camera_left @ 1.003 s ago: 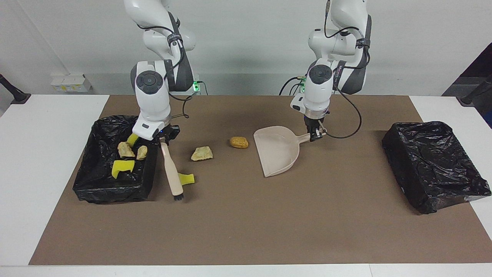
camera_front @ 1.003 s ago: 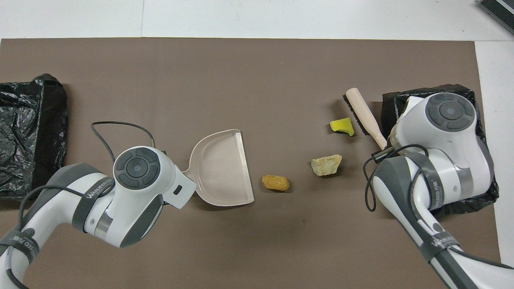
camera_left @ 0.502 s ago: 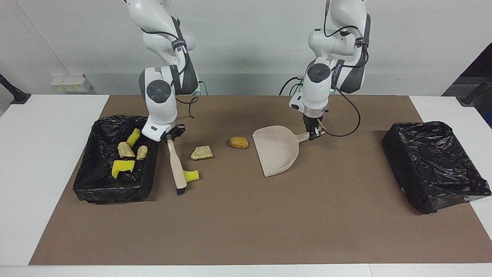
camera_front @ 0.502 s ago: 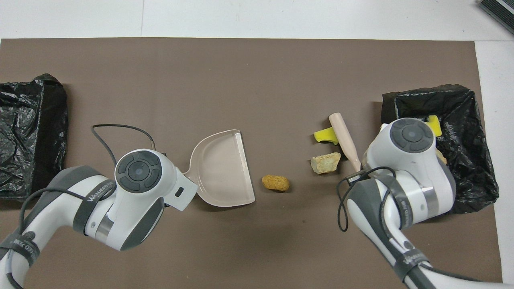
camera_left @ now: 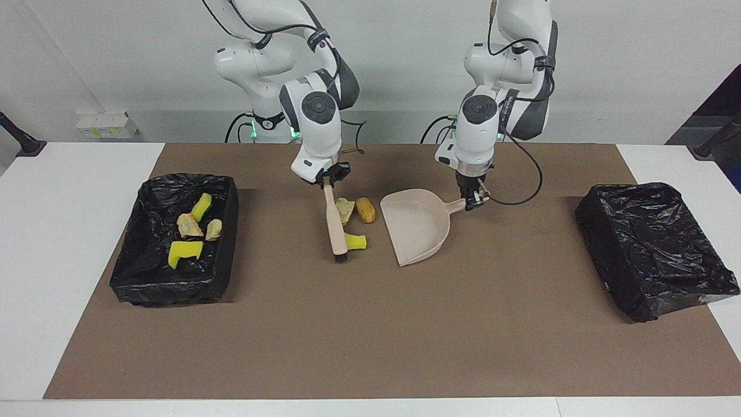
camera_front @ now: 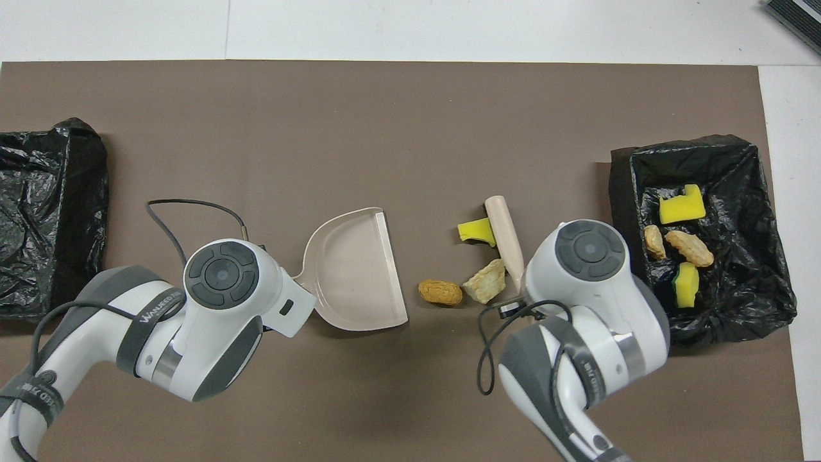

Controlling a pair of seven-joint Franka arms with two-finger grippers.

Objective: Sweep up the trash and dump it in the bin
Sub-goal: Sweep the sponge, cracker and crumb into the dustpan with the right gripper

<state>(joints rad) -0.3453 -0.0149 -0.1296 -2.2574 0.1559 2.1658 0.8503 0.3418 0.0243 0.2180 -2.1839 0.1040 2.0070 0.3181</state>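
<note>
My right gripper (camera_left: 327, 178) is shut on the handle of the beige brush (camera_left: 334, 223), whose bristle end rests on the mat. Three trash scraps lie between the brush and the dustpan: a yellow foam chunk (camera_left: 356, 242) against the bristles, a pale beige lump (camera_left: 345, 209) and a brown lump (camera_left: 365, 209) touching each other. My left gripper (camera_left: 473, 201) is shut on the handle of the beige dustpan (camera_left: 417, 223), which lies flat with its open edge toward the scraps. In the overhead view the brush (camera_front: 503, 234), yellow chunk (camera_front: 476, 231), beige lump (camera_front: 485, 290), brown lump (camera_front: 440, 292) and dustpan (camera_front: 353, 269) show; the arms hide both grippers.
A black-lined bin (camera_left: 145, 289) at the right arm's end of the table holds several yellow and beige scraps (camera_front: 682, 205). A second black-lined bin (camera_left: 654, 249) stands at the left arm's end. A brown mat (camera_left: 370, 336) covers the table.
My right gripper has swept the brush from beside the bin toward the dustpan, pushing the yellow chunk and the beige lump along; the beige lump now touches the brown lump. The dustpan has barely moved.
</note>
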